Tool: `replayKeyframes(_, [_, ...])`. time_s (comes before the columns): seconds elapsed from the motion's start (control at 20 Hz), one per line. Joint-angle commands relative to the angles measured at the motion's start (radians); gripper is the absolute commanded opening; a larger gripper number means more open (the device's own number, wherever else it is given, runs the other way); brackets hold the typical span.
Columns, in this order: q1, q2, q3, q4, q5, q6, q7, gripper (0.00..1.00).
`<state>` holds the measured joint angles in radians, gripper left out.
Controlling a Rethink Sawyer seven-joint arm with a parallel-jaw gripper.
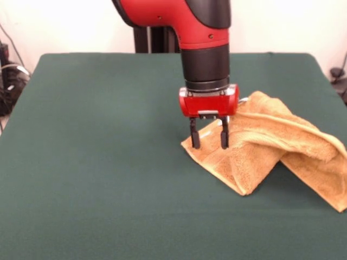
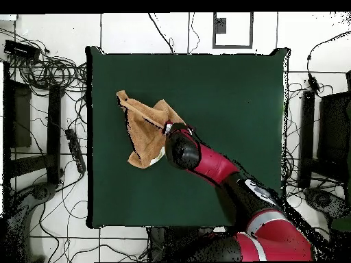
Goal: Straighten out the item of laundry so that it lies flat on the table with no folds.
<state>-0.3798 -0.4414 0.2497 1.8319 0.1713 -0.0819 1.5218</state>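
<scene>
My gripper [image 1: 209,140] hangs over the towel's [image 1: 271,149] corner with its two fingers [image 1: 194,136] spread apart and nothing between them; the tips sit at or just above the cloth, and I cannot tell whether they touch. I judge I am placed here because this corner is the free end of a folded flap, the easiest part to pinch and draw out.

The towel lies bunched toward one side of the table [image 1: 97,162], folded over itself in a rough V, one arm running toward the table's side edge. From above, the towel [image 2: 144,130] sits well inside the green [image 2: 240,89], with my arm [image 2: 212,164] crossing in from the opposite side.

The wide bare cloth beside the corner gives plenty of room to pull the flap open. The far arm of the towel is close to the edge, so dragging that way risks it slipping off.
</scene>
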Motion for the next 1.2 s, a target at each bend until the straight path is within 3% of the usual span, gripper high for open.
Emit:
replayKeyframes(0.05, [0.044,0.042,0.111,0.063,0.039,-0.036,0.297,1.00])
replayKeyframes(0.6, [0.028,0.110,0.121,0.019,-0.008,-0.084,0.274,1.00])
replayKeyframes(1.2, [0.053,0.133,0.046,-0.062,-0.035,-0.101,0.216,1.00])
